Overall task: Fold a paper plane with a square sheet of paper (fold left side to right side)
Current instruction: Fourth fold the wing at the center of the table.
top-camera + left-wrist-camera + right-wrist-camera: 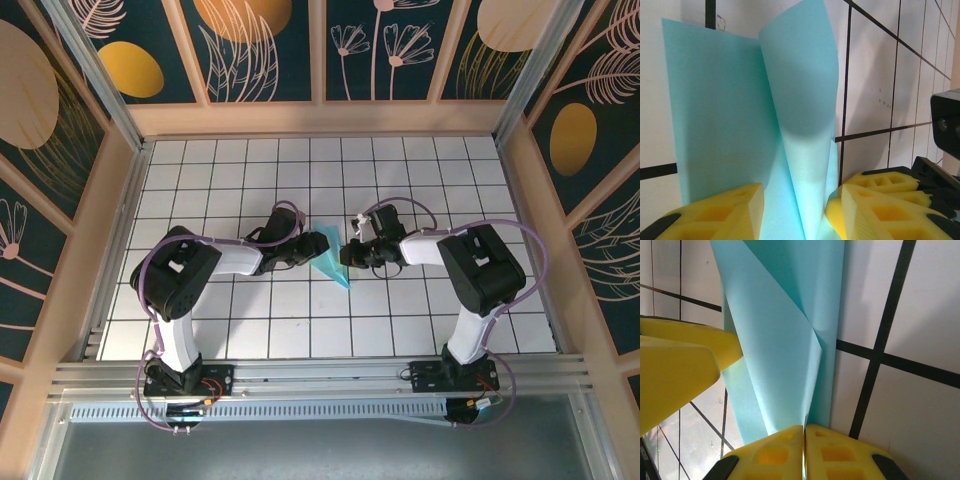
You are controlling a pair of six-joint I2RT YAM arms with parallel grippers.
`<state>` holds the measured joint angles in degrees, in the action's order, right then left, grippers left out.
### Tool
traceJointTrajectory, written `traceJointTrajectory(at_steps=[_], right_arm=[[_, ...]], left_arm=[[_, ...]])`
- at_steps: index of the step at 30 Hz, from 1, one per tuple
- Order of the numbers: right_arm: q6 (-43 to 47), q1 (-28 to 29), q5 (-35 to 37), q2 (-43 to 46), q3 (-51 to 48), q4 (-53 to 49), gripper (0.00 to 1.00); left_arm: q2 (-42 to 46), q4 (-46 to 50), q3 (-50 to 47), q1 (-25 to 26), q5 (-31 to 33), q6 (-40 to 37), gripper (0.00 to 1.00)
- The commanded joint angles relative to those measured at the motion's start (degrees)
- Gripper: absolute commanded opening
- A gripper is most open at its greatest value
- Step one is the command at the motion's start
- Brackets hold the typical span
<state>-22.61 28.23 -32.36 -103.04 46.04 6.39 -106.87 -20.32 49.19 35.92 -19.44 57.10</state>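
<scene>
Mid-fold, I hold the thin light cyan-blue paper sheet curled up at the middle of the white grid table, right gripper clamped on its edge, left gripper parted around it; next I'd press the crease flat.

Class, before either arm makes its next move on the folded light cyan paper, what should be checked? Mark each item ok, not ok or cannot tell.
1. Grip: the right gripper is shut on the narrow end of the thin light cyan-blue sheet of paper: ok.
2. Free hand: the left gripper is open, its yellow fingers apart on either side of the paper: ok.
3. Flap lying flat: one layer curls up off the white grid table: not ok.
4. Crease sharp along its whole length: cannot tell.
5. Paper well inside the table's edges, seen from above: ok.
</scene>
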Motion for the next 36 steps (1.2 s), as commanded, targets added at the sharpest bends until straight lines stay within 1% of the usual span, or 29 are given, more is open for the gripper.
traceJointTrajectory(at_steps=[1, 6, 8, 13, 15, 18, 22, 27, 36], right_arm=[[1.29, 0.52, 4.06, -3.61, -0.82, -3.60, 0.11], [1.06, 0.56, 3.80, -4.30, -1.29, -3.60, 0.10], [0.98, 0.58, 3.87, -4.36, -1.46, -3.58, 0.10], [0.99, 0.57, 3.83, -4.43, -1.39, -3.53, 0.10], [0.95, 0.51, 3.79, -4.43, -1.42, -3.41, 0.10], [0.90, 0.53, 3.88, -4.42, -1.39, -3.58, 0.10], [0.96, 0.56, 3.97, -4.35, -1.44, -3.82, 0.10], [0.90, 0.51, 4.23, -4.05, -1.53, -4.07, 0.10], [1.34, 0.57, 4.85, -4.23, -1.22, -4.88, 0.10]], left_arm=[[2.66, 2.50, 1.91, 0.04, -0.22, -1.37, 0.46], [4.31, 3.12, 2.58, 0.10, -0.07, -1.66, 0.46], [4.95, 3.08, 2.33, 0.10, -0.30, -1.66, 0.44], [4.29, -0.87, 1.34, 0.19, -3.69, -0.58, 0.24], [3.24, -2.69, 1.51, 0.42, -5.30, 0.09, 0.17], [0.81, -2.90, 3.23, 1.19, -6.81, -0.12, 0.12], [-2.05, -3.01, 5.16, 1.94, -7.71, -0.24, 0.10], [-4.02, -2.71, 5.14, 2.03, -7.02, -0.32, 0.10], [-4.75, 0.79, 4.12, 1.96, -2.56, -1.43, 0.10]])
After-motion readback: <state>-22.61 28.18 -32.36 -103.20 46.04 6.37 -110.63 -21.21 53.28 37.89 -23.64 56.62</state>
